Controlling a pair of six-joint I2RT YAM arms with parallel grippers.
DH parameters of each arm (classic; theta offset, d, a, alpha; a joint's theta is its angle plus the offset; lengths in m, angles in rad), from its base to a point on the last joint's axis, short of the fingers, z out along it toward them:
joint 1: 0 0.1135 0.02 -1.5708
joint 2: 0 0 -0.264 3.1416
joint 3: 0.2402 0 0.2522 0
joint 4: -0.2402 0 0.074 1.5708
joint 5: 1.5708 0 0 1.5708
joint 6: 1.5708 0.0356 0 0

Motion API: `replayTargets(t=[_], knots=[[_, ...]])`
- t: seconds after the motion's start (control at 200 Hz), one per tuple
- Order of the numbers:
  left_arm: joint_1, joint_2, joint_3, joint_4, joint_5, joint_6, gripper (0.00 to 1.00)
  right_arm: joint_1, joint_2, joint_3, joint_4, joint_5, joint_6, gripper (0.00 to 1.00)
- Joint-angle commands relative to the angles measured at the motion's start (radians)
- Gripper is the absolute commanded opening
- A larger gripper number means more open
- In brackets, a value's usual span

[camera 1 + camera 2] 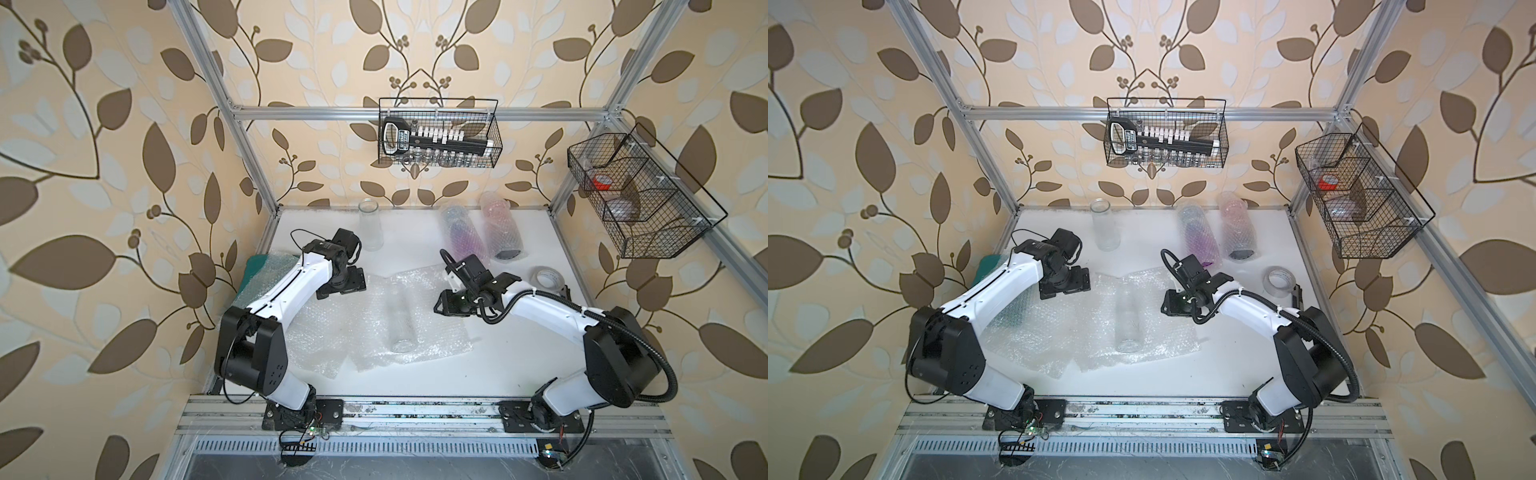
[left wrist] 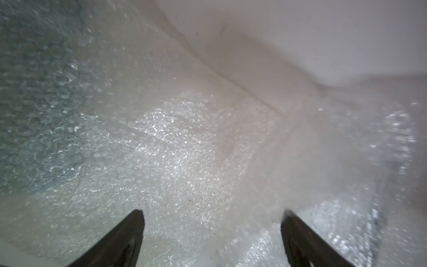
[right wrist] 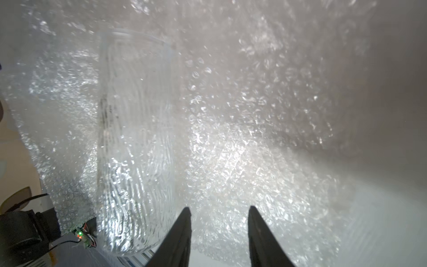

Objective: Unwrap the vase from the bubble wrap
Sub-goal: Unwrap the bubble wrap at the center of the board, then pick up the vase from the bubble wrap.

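The vase [image 1: 401,324] [image 1: 1128,320] is clear ribbed glass. It lies on its side, bare, on the bubble wrap [image 1: 332,332] [image 1: 1059,332], which is spread flat over the middle of the white table. My left gripper [image 1: 341,286] [image 1: 1065,286] hovers over the sheet's far left part. In the left wrist view this gripper [image 2: 212,212] is wide open above the bubble wrap [image 2: 173,150], with nothing between its fingers. My right gripper [image 1: 451,305] [image 1: 1177,305] is just right of the vase. In the right wrist view it [image 3: 219,208] is open and empty beside the vase [image 3: 136,143].
An upright clear glass vase [image 1: 370,226] stands and two wrapped vases [image 1: 457,232] [image 1: 500,230] lie at the back. A tape roll [image 1: 547,277] lies at the right. A teal object under more bubble wrap [image 1: 266,270] sits at the left edge. Wire baskets [image 1: 440,133] [image 1: 640,195] hang on the frame.
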State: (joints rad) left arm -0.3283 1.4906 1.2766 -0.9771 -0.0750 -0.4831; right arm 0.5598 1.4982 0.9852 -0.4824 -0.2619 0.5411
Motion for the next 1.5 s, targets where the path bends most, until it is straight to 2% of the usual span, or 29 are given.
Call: replayTargets(t=[0.0, 0.13, 0.22, 0.54, 0.74, 0.92, 1.11, 1.32, 1.495], knots=[[-0.076, -0.018, 0.087, -0.089, 0.061, -0.038, 0.94, -0.005, -0.037, 0.05, -0.066, 0.045, -0.041, 0.49], [-0.165, 0.076, 0.194, -0.093, 0.129, -0.107, 0.95, -0.008, -0.06, 0.052, -0.072, 0.045, -0.045, 0.66], [-0.196, 0.162, 0.254, -0.088, 0.15, -0.153, 0.95, -0.009, -0.087, 0.039, -0.067, 0.057, -0.051, 0.75], [-0.219, 0.45, 0.445, -0.134, 0.164, -0.201, 0.92, -0.01, -0.186, -0.003, -0.066, 0.116, -0.075, 0.93], [-0.219, 0.58, 0.527, -0.181, 0.174, -0.223, 0.91, -0.011, -0.224, -0.027, -0.059, 0.115, -0.081, 0.94], [-0.219, 0.645, 0.52, -0.174, 0.167, -0.248, 0.88, -0.025, -0.246, -0.036, -0.055, 0.124, -0.091, 0.95], [-0.219, 0.68, 0.509, -0.157, 0.158, -0.255, 0.82, -0.034, -0.234, -0.034, -0.048, 0.115, -0.1, 0.94], [-0.219, 0.706, 0.525, -0.169, 0.148, -0.235, 0.7, -0.041, -0.227, -0.024, -0.053, 0.113, -0.109, 0.94], [-0.219, 0.689, 0.5, -0.163, 0.153, -0.223, 0.69, -0.05, -0.229, -0.029, -0.051, 0.112, -0.11, 0.95]])
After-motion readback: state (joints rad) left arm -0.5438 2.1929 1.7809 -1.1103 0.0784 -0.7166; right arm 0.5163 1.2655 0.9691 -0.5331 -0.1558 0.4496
